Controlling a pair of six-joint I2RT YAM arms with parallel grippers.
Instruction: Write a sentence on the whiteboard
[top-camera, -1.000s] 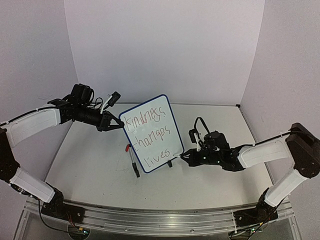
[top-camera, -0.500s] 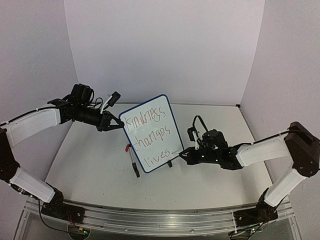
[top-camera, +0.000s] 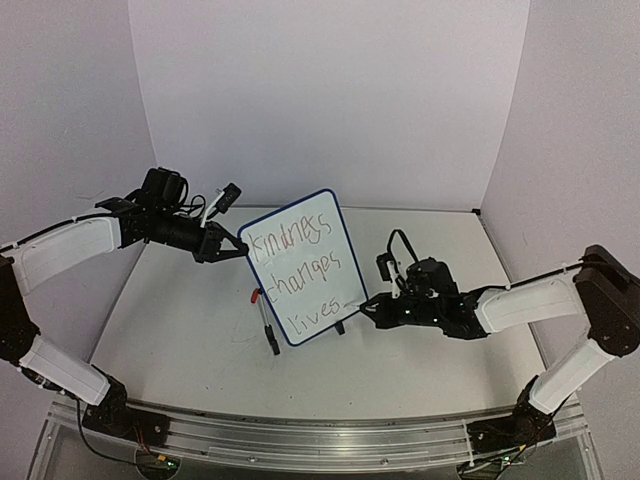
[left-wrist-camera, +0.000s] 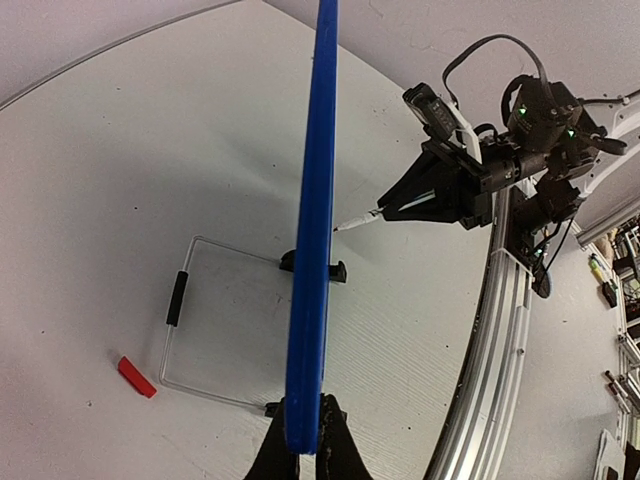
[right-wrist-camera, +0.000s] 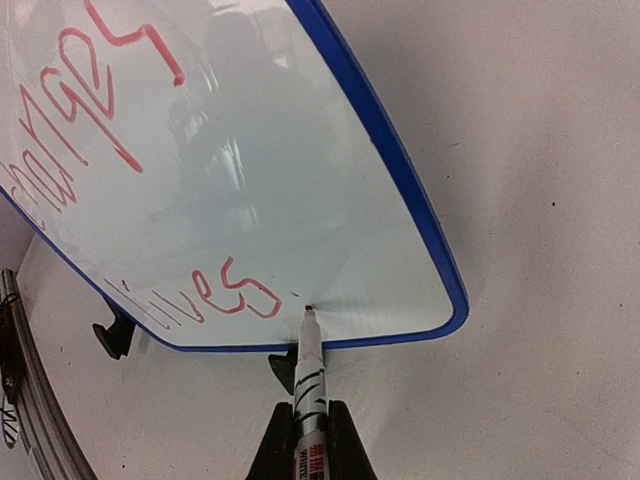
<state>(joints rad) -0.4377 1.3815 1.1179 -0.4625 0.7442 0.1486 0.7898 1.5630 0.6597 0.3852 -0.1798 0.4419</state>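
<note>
The whiteboard (top-camera: 300, 265) stands tilted on its feet mid-table, blue-framed, with the red sentence (top-camera: 300, 270) "kindness changes lives" in three lines. My left gripper (top-camera: 236, 249) is shut on the board's upper left edge; in the left wrist view the blue frame (left-wrist-camera: 312, 250) runs edge-on between the fingers. My right gripper (top-camera: 368, 309) is shut on a white marker (right-wrist-camera: 308, 385). Its red tip touches the board just right of "lives" (right-wrist-camera: 200, 298), near the lower right corner. The marker also shows in the left wrist view (left-wrist-camera: 358, 221).
A red marker cap (left-wrist-camera: 136, 376) lies on the table behind the board. The board's wire stand (left-wrist-camera: 200, 320) and black feet (left-wrist-camera: 312, 268) rest on the table. A black foot of the stand lies by the board's lower left. Metal rail (top-camera: 300, 440) at the near edge.
The right gripper has shifted slightly left, bringing the marker tip against the board beside "lives". The left arm and the board have not moved.
</note>
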